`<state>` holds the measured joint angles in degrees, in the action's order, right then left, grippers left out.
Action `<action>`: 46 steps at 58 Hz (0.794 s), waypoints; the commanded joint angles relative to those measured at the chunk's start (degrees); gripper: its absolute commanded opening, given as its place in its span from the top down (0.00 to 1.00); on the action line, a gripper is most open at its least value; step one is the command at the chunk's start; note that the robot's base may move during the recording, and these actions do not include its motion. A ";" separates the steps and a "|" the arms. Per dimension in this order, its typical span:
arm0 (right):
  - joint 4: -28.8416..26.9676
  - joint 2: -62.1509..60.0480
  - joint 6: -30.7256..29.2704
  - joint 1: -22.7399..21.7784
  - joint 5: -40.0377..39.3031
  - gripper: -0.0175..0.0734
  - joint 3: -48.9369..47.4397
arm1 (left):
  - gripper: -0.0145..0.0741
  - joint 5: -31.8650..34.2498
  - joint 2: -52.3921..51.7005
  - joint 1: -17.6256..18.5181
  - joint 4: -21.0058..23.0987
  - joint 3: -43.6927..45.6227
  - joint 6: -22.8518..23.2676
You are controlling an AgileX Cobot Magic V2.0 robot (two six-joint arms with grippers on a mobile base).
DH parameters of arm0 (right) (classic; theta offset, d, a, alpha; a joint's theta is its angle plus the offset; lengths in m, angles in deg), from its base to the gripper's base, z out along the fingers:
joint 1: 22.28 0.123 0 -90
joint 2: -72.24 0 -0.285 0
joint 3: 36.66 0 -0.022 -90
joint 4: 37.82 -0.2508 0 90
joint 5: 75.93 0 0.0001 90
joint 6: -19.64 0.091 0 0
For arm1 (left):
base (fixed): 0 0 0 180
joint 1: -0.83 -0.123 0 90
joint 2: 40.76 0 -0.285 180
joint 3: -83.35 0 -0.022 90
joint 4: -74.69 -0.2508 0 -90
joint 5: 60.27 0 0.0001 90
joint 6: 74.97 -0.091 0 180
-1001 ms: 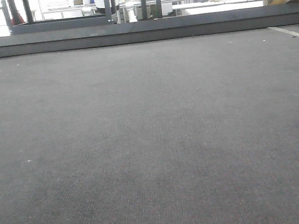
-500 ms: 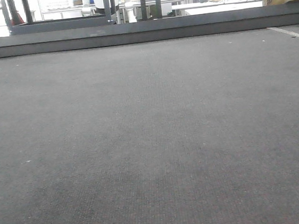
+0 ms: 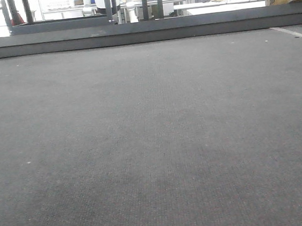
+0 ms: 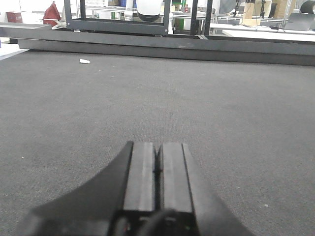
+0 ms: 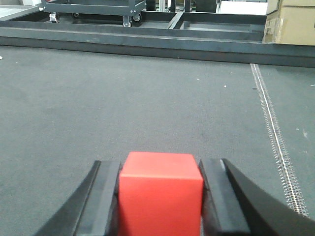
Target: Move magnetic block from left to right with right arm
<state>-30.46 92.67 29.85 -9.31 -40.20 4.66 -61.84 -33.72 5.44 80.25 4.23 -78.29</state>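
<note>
Transit in hand: right gripper [image 5: 161, 172] clamped on magnetic block [image 5: 160, 194], jaws at block width; next likely rightward carry, release.

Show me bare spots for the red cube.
Bare dark grey mat spreads ahead of the right gripper and its small red cube, bordered by the black far ledge and the metal seam strip. Nowhere crowded; one white scrap lies far left.

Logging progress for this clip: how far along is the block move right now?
Done: the red magnetic block is clamped in the right end effector, so the pickup looks complete. In hand: the block is held over the grey mat; how far right cannot be told. Left: setting it down on the right and releasing. The left end effector is shut and empty.
</note>
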 commanded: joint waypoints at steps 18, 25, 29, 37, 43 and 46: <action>1.12 0.66 -0.43 -0.16 -4.77 0.62 -1.50 | 0.98 4.83 -0.77 0.39 0.27 -0.46 0.34; 1.12 0.66 -0.43 -0.16 -4.77 0.62 -1.50 | 0.98 4.83 -0.77 0.39 0.27 -0.46 0.34; 1.12 0.66 -0.43 -0.16 -4.77 0.62 -1.50 | 0.98 4.83 -0.77 0.39 0.27 -0.46 0.34; 1.12 0.66 -0.43 -0.16 -4.77 0.62 -1.50 | 0.98 4.83 -0.77 0.39 0.27 -0.46 0.34; 1.12 0.66 -0.43 -0.16 -4.77 0.62 -1.50 | 0.98 4.83 -0.77 0.39 0.27 -0.46 0.34; 1.12 0.66 -0.43 -0.16 -4.77 0.62 -1.50 | 0.98 4.83 -0.77 0.39 0.27 -0.46 0.34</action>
<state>-30.46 92.67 29.85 -9.31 -40.20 4.66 -61.84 -33.72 5.44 80.25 4.23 -78.29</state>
